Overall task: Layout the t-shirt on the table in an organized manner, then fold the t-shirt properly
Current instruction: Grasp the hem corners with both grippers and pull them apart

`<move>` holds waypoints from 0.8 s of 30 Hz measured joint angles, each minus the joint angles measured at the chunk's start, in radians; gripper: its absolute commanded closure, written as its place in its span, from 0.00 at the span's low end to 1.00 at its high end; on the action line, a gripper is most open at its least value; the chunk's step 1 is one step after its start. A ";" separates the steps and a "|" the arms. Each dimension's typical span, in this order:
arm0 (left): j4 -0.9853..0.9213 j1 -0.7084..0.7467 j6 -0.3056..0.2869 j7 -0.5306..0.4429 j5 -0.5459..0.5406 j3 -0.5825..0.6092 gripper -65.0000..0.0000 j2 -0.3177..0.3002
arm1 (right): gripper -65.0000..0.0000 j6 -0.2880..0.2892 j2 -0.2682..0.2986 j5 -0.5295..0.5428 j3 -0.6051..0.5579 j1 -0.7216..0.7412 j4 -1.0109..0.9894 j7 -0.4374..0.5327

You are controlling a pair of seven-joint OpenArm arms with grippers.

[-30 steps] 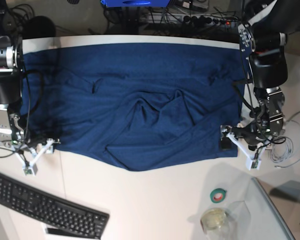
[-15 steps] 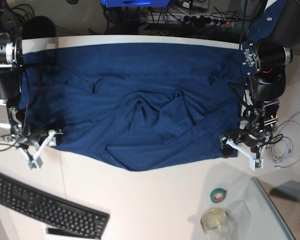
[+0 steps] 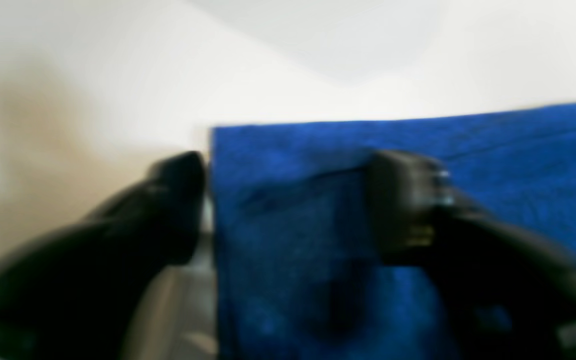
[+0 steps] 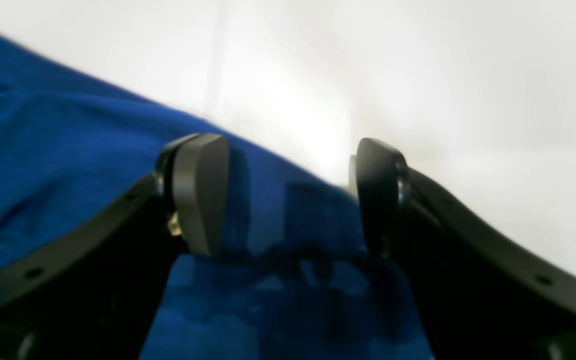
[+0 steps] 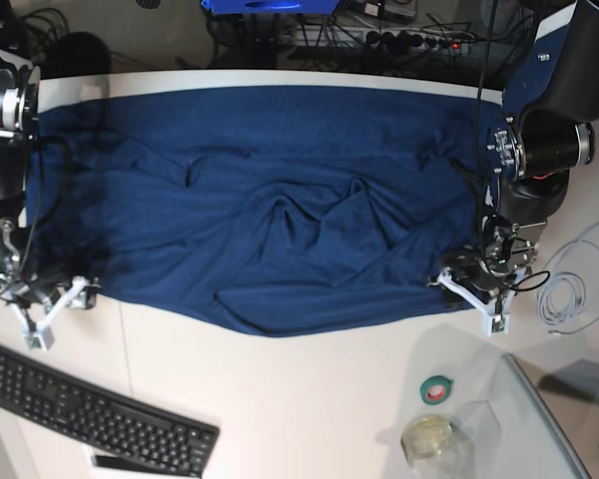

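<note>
Across the white tabletop [image 5: 309, 399] our creased navy-blue cotton t-shirt [image 5: 260, 200] lies spread, our right gripper [image 4: 288, 197] gaping astride its seven-o'clock corner, our left gripper [image 3: 288, 205] straddling the five-o'clock corner, grip uncertain; we should pinch both fully, then tension outward evenly.

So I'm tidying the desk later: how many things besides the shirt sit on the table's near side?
At least 6 visible: keyboard and a black object near-left; green tape roll, jar, white cable and a grey-edged object near-right. The shirt may hide others.

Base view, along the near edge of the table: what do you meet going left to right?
Black keyboard → black object beside it → green tape roll → glass jar → grey-edged object, all on the white table.
</note>
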 measured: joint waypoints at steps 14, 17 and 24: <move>0.081 0.000 -0.003 0.019 0.010 0.000 1.00 0.040 | 0.41 0.006 0.022 0.002 -0.330 0.145 -0.158 0.083; 0.081 0.005 0.001 0.024 0.011 0.002 1.00 0.053 | 0.41 0.005 0.022 0.004 -0.330 0.180 -0.221 0.135; 0.081 0.002 0.001 0.026 0.010 0.002 1.00 0.058 | 0.41 0.006 -0.031 0.003 -0.328 0.188 -0.271 0.135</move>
